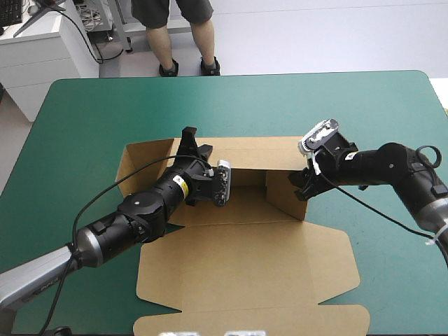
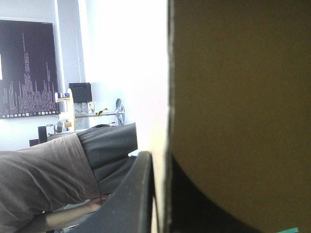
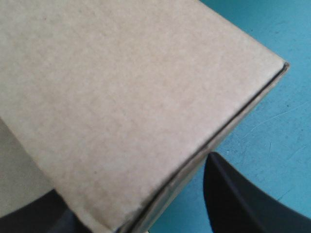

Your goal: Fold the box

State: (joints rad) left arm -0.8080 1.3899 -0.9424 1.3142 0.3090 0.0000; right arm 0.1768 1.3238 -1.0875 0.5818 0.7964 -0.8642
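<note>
The brown box (image 1: 245, 259) lies mid-table with its far wall (image 1: 245, 150) raised, a side wall (image 1: 283, 192) standing at the right, and the lid flat toward the near edge. My left gripper (image 1: 192, 143) sits on the far wall near its left end. In the left wrist view the board's edge (image 2: 167, 97) runs between the black fingers (image 2: 141, 194), so that gripper (image 2: 160, 162) is shut on it. My right gripper (image 1: 302, 187) is at the right side wall. Its wrist view shows a folded board corner (image 3: 146, 121) between the open fingers.
A side flap (image 1: 140, 164) lies slanted at the box's far left corner. The lid's front tab (image 1: 252, 322) reaches close to the table's near edge. Bare teal-green cover (image 1: 84, 140) shows left, right and beyond the box.
</note>
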